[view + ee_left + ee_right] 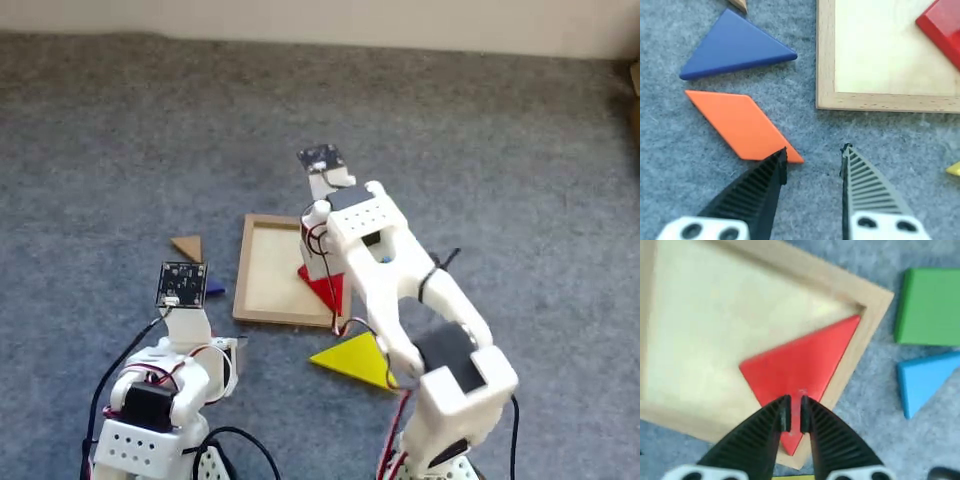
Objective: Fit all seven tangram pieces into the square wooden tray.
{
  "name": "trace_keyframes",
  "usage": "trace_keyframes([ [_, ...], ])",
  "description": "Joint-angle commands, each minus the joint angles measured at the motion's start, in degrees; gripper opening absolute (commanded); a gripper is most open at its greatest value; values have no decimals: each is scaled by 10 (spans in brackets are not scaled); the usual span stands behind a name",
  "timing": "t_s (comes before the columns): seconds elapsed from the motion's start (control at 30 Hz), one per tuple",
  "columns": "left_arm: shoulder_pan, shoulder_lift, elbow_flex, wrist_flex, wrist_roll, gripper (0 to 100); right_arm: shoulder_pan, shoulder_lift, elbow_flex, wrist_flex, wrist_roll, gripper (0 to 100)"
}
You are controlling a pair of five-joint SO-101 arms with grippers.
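The square wooden tray [262,270] holds only a red triangle [800,360] in its 4 o'clock corner, with one tip over the rim. On the carpet around the tray:
- yellow triangle [355,358] at 5 o'clock
- tan triangle [187,246] at 9 o'clock
- dark-blue triangle [735,47] and orange parallelogram [742,125] around 8 o'clock
- green square [930,305] and light-blue triangle [925,380] side by side, off the tray

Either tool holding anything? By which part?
Nothing held. The left tool is open and empty; the right tool, nearly shut, sits over the red triangular piece without gripping it.

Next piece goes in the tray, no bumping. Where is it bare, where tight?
Bare: most of the tray, from its far and left rim up to the red triangle; also the carpet along the tray's near rim, between the orange piece and the yellow triangle. Tight: the tray's near right corner, where the right gripper sits over the red triangle.
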State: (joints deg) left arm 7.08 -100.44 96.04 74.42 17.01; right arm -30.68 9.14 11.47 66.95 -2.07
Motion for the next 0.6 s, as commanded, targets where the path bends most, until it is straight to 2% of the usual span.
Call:
trace_keyframes([
  [0.0, 2, -11, 13, 4, 4, 179, 10, -96, 3, 7, 19, 44],
  [0.1, 2, -11, 13, 4, 4, 179, 8, -153, 51, 7, 80, 44],
  [0.47, 2, -11, 13, 4, 4, 179, 7, -385, 267, 9, 228, 51],
  [0.57, 2, -11, 13, 4, 4, 179, 0, -415, 321, 11, 237, 122],
])
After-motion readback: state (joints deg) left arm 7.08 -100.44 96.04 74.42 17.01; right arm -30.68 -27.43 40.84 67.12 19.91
